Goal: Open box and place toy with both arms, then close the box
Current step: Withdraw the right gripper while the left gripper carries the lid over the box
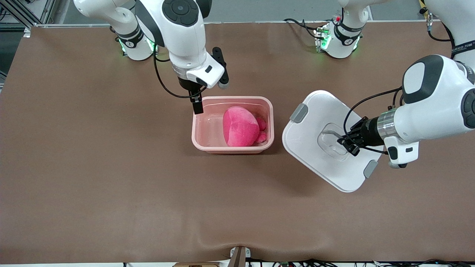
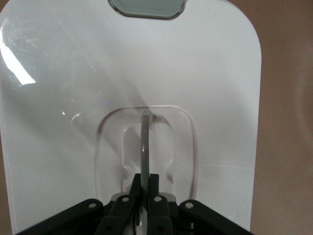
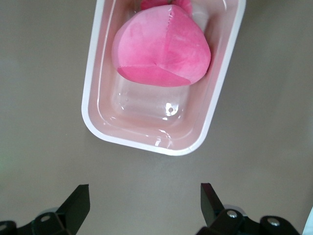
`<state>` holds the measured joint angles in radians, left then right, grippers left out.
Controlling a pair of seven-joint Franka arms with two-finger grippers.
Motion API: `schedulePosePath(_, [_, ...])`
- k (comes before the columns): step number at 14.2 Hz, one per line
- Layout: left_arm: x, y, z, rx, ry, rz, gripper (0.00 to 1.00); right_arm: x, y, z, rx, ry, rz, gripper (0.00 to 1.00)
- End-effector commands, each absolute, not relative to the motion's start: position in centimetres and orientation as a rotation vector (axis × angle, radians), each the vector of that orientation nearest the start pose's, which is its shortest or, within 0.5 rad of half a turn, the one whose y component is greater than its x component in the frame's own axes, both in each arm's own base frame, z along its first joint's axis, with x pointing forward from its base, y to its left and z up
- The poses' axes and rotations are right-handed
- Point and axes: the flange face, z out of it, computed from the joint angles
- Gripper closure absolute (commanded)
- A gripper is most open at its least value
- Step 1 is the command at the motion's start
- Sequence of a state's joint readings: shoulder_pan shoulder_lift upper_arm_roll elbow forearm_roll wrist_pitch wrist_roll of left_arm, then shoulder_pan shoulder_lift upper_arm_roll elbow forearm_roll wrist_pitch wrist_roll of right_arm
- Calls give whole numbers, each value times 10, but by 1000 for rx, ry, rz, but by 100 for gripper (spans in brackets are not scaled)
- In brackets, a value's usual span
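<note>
Two wide stretches of bare brown worktop (image 1: pixel 92 167) run along the near edge and toward the right arm's end. White lid (image 1: pixel 330 148), with grey clips and a clear recessed handle, is tilted and held beside the box toward the left arm's end; the left claw (image 1: pixel 347 144) is clamped on that handle. Pale pink box (image 1: pixel 200 133) stands open mid-worktop, the hot-pink plush toy (image 1: pixel 240 126) in it. Right claw (image 3: pixel 144 203), over the box's rim at the right arm's end, has fingers spread, holding nothing.
</note>
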<state>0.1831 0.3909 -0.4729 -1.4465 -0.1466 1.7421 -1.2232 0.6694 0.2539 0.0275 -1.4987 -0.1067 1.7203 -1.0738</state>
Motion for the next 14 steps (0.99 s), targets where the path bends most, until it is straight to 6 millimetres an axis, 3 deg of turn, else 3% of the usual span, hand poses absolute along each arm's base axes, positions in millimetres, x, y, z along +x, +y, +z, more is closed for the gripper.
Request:
schedulePosePath(1, [638, -166, 491, -2880, -1613, 439, 100, 517, 361, 533, 2038, 2261, -79, 0])
schedulePosePath(5, [634, -181, 490, -2750, -1728, 383, 100, 540, 303, 540, 2255, 2054, -149, 0])
schedulePosePath(8, [625, -216, 488, -2741, -1709, 343, 100, 557, 252, 552, 2430, 1842, -151, 0])
schedulePosePath(12, [619, -244, 492, -2661, -1838, 276, 100, 584, 161, 566, 2610, 1639, -132, 0])
schedulePosePath(14, [608, -267, 494, -2619, -1880, 279, 100, 590, 102, 577, 2737, 1515, -92, 0])
